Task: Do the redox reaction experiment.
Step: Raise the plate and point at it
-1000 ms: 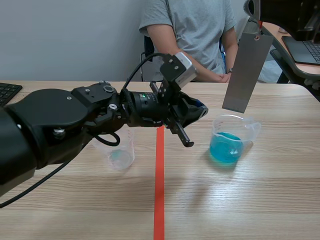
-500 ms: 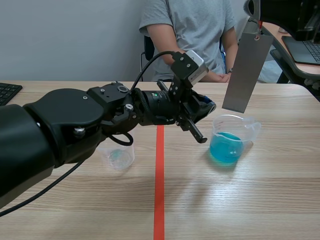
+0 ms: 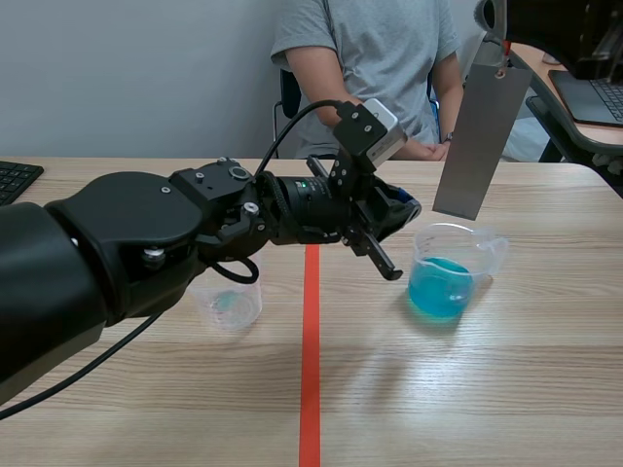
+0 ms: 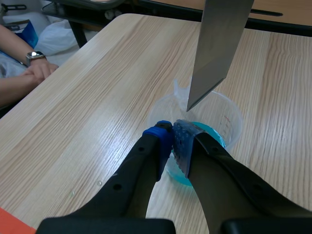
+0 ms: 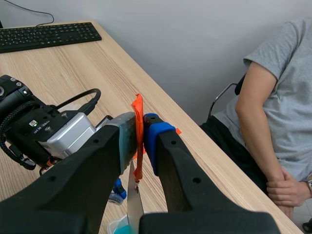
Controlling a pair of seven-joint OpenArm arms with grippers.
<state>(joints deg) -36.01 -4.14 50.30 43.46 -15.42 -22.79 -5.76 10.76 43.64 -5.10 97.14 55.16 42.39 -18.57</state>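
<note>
**Metal plate hung over the beaker of blue liquid, with your left gripper closed beside it.**

Your right gripper is raised and clamped on an orange strip. The grey metal plate hangs tilted from that strip. Its lower corner sits over the mouth of the clear beaker, above the blue liquid and not touching it. Your left gripper has its pads pressed together with nothing between them. Its tips are raised, with the beaker just ahead of them on the side away from the red tape line. A small clear cup stands on the table across that line, partly hidden by your left arm and well apart from the beaker. A person sits at the far edge, and a keyboard lies at the far left.
</note>
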